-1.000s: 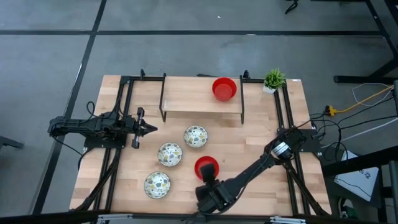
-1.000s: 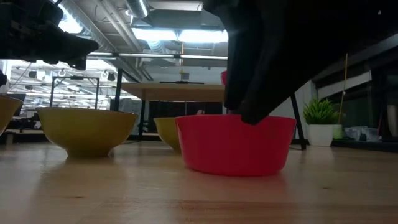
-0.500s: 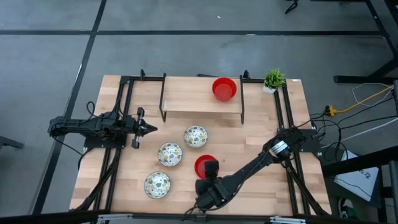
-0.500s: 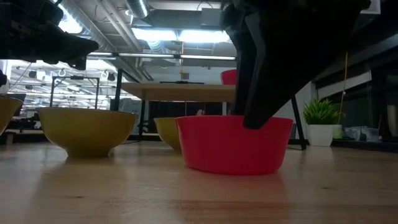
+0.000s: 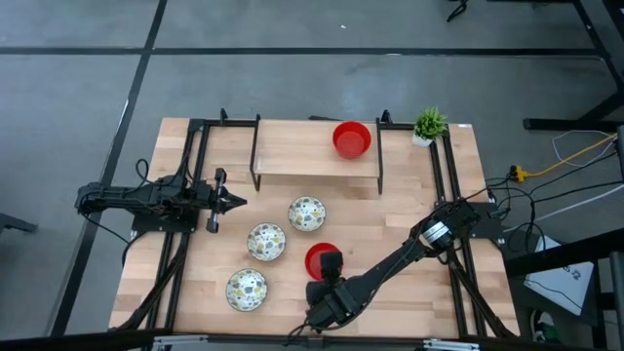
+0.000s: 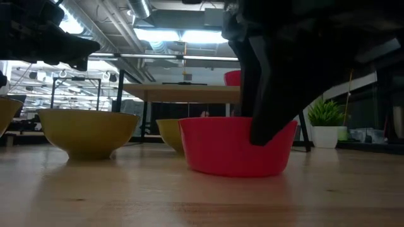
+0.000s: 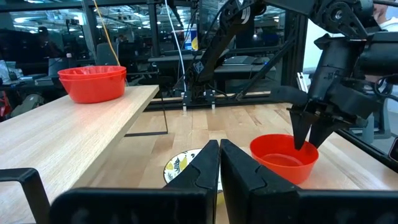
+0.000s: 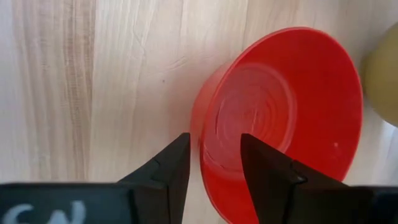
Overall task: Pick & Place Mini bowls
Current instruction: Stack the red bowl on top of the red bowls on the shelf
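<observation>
Partly hidden: red bowl (image 6: 235, 146) rim behind right fingers (image 6: 268, 126).

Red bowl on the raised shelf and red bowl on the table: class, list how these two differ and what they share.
The shelf bowl sits on the raised shelf; the table bowl sits lower, near the patterned bowls. The shelf bowl is stacked with another red bowl; the right hand straddles the table bowl's rim. Both are upright, round, plain red.
</observation>
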